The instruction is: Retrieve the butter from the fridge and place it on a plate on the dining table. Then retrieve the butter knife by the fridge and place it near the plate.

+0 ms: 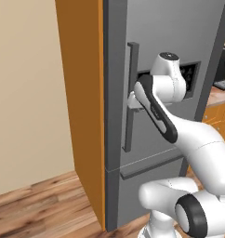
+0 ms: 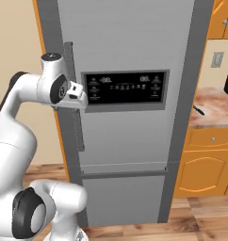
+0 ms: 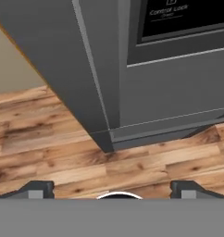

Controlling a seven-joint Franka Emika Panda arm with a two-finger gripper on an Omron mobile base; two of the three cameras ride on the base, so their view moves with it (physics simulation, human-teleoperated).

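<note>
Item: tall grey steel fridge (image 2: 130, 47) with long vertical bar handle (image 1: 129, 97) and black dispenser panel (image 2: 125, 88). Door shut; interior hidden, so the butter cannot be seen and is presumably still inside.

Item: white two-finger gripper (image 1: 133, 101), at mid-height of the bar handle, just beside it; contact cannot be confirmed. In the hand view the two dark finger tips (image 3: 37, 190) stand far apart at the bottom corners, jaws spread wide, nothing between them; the camera looks down the door's handle-side edge to the plank floor (image 3: 49, 152).

Item: marbled counter (image 2: 210, 110) on orange cabinets, right of the fridge; a slim dark object (image 2: 198, 111) lies at its near-left edge, possibly the butter knife.

Step in hand: opening the fridge, first stage of butter retrieval.

Next move calls for: straddling the bar, closing, then pulling the door outward along its hinge arc.
</note>
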